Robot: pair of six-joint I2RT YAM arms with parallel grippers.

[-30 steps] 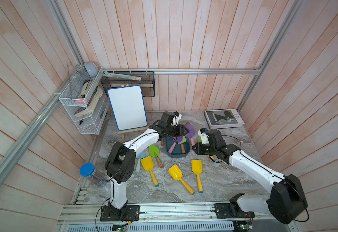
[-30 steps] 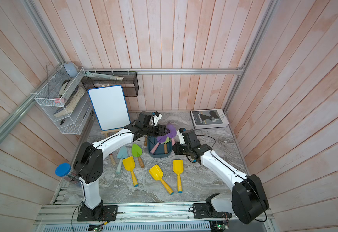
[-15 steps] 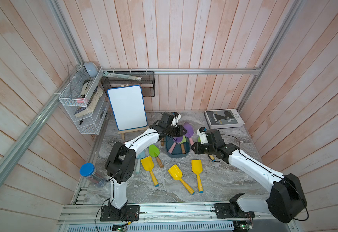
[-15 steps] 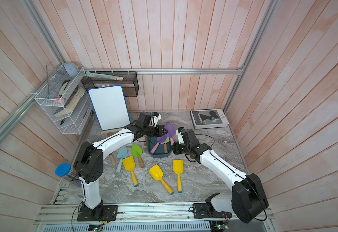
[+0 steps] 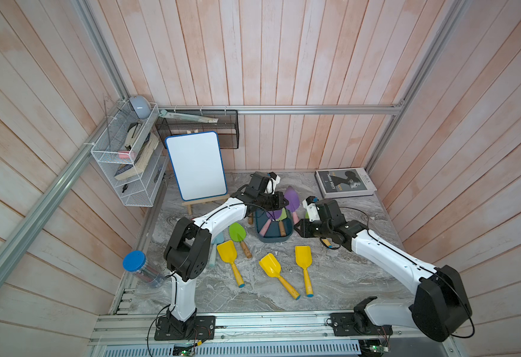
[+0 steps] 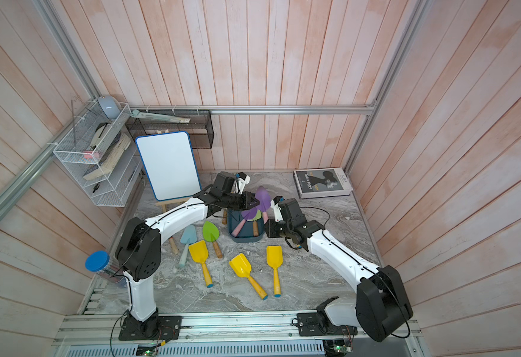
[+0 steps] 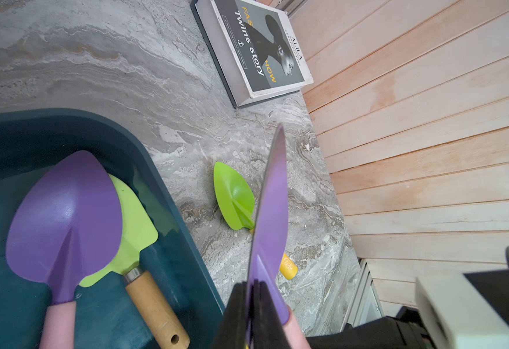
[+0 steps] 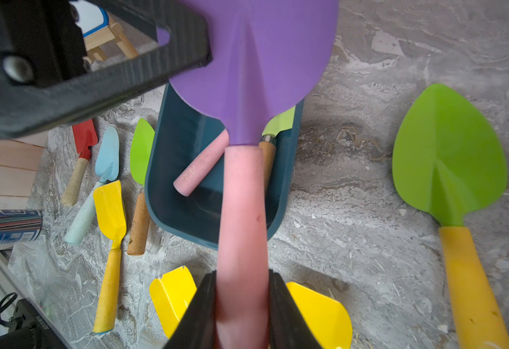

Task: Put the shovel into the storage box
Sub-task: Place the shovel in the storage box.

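Shovel (image 8: 256,60) aloft by storage box (image 8: 180,136), blade in left tool's (image 7: 254,299) tight grip, handle in right tool's (image 8: 242,284).

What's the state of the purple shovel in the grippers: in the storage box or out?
Out. The shovel is airborne, not in the storage box; right gripper shut on its handle, left gripper on its blade.

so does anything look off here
Yes: both arms grip the same purple shovel at the storage box, left jaws shut on its blade edge, right jaws on its pink handle, possibly a handover.
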